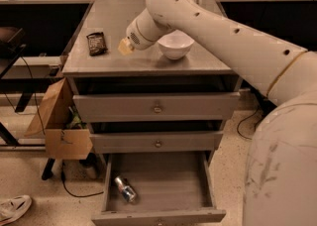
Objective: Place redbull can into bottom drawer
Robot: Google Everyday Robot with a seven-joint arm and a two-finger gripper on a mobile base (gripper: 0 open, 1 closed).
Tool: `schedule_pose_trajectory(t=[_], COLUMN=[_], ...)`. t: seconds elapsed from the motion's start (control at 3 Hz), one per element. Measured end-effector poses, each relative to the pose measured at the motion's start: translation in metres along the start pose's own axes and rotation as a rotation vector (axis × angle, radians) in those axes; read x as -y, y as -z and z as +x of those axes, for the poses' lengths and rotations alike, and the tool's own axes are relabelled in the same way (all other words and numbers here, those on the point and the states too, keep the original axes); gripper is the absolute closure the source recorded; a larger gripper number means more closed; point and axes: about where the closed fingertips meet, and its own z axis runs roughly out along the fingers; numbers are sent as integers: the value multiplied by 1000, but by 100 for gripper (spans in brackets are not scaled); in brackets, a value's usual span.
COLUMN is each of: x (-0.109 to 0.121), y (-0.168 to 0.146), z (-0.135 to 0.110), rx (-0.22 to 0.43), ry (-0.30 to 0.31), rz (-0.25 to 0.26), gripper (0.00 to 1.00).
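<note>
The redbull can (125, 189) lies on its side inside the open bottom drawer (171, 186), near its left front corner. The drawer is pulled fully out of the grey cabinet. My gripper (125, 46) is up over the cabinet top, between the snack packet and the white bowl. It is open, empty and far above the can.
A white bowl (175, 45) and a dark brown snack packet (96, 42) sit on the cabinet top (148, 64). The two upper drawers (157, 107) are partly open. A cardboard box (57, 121) hangs left of the cabinet, with a shoe (15, 207) on the floor.
</note>
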Motion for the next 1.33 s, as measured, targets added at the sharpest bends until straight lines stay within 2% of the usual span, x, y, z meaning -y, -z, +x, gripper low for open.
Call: schedule_pose_trajectory(t=[1.0,1.33], x=[0,0], y=[0,0], z=[0,0], rx=[0,0], ry=[0,0], rz=[0,0], gripper=[4,0])
